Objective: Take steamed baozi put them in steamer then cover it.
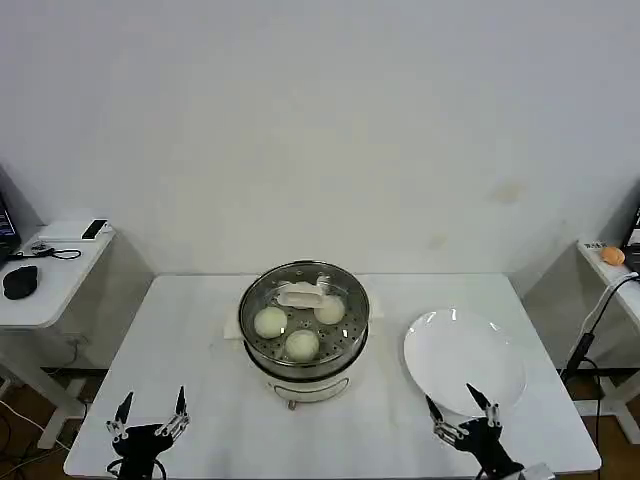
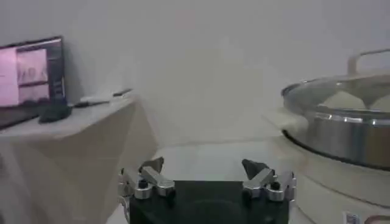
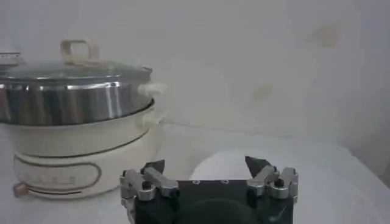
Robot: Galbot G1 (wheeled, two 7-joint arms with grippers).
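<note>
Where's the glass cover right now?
In the head view, the cover sits on the steamer at mid-table, over the baozi, left of the white plate.

Bright, even overhead light, faint shadows, glints on the steamer (image 1: pixel 304 345), soft wrist-view blur.

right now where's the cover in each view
Head view: the cover sits on the steamer at table centre, buns visible through the glass.
Left wrist view: the cover at the right edge, atop the steel wall.
Right wrist view: the cover at upper left, handle up.
Shared landmark: the steamer's shiny steel wall.
</note>
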